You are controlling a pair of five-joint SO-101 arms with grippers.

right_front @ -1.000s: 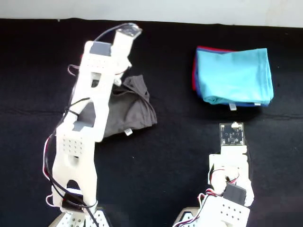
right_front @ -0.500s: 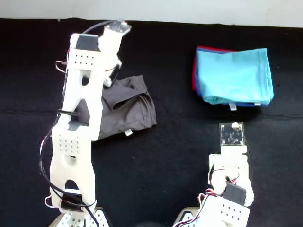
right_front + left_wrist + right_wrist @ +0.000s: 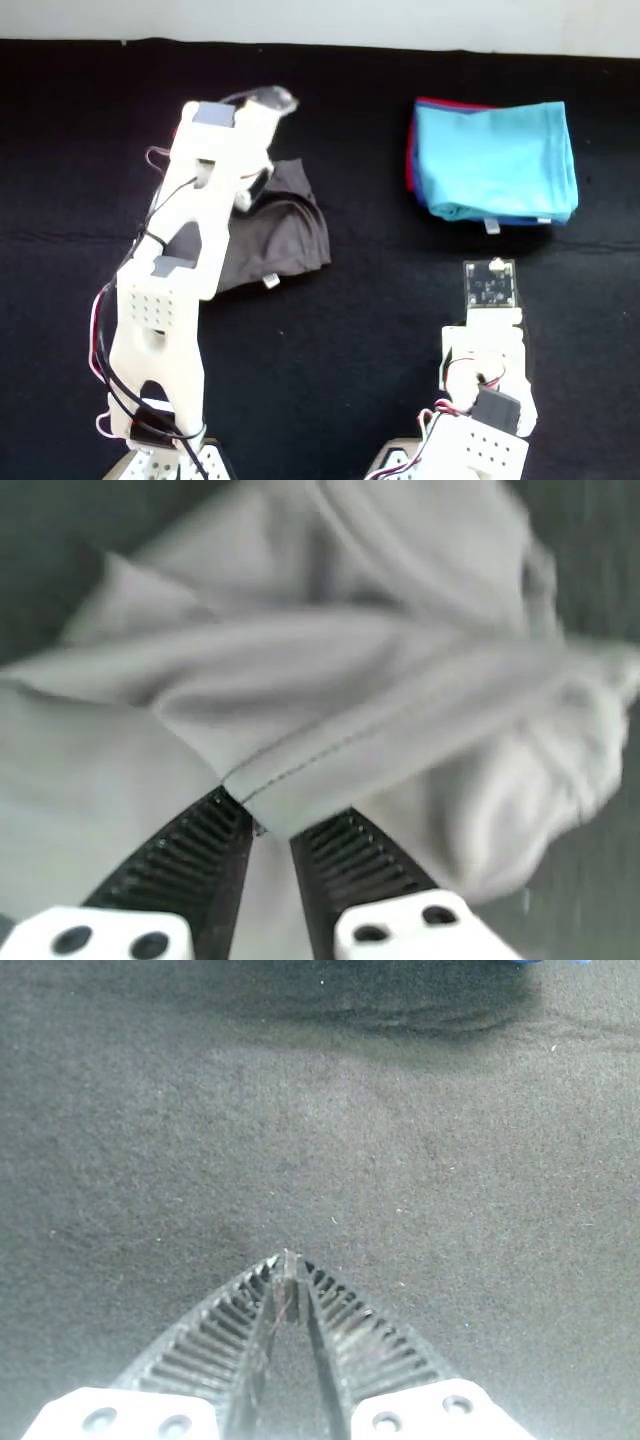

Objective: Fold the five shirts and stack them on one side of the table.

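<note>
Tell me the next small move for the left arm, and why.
Probably lift the left claw a little and carry the pinched hem across the gray shirt to flatten the fold. The claw is shut on a hem edge, and the shirt lies bunched and uneven, well apart from the folded stack, so it does not look ready to move there.

You have bright, even light in the high view. The white arm (image 3: 190, 250) glares against the black worktop (image 3: 330, 350). Soft shadows sit in the shirt (image 3: 300, 660) folds.
</note>
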